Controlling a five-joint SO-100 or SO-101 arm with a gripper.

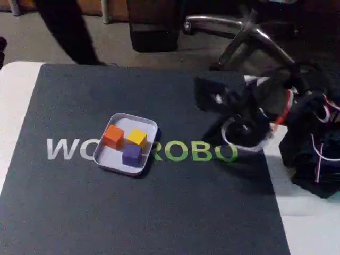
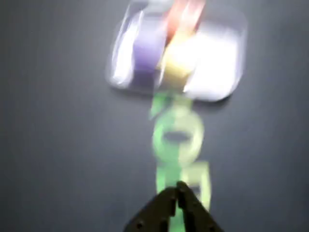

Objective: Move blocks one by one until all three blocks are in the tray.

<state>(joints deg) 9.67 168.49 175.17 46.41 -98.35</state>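
Fixed view, left to right. Tray (image 1: 104,157) sits left of centre on the dark mat (image 1: 79,212), over the mat's lettering. Inside it: orange block (image 1: 113,136) at left, yellow block (image 1: 136,137) at right, purple block (image 1: 132,154) nearest the camera, all three close together within the rim. None lies loose on the mat, so I judge the task essentially complete.

Right of the tray, well apart from it, the arm (image 1: 249,106) is folded low near the mat's right edge.

Wrist view (blurred, so detail is poor): tray (image 2: 219,72) far, green letters (image 2: 176,137) in the middle, gripper (image 2: 177,186) at the near edge. Its two dark fingertips meet at a point, pressed together, with nothing between them.

Step in hand, as I judge it: parking the arm. Do it well by keeping the tool high and away from the tray so no block gets nudged out, and settle slowly.
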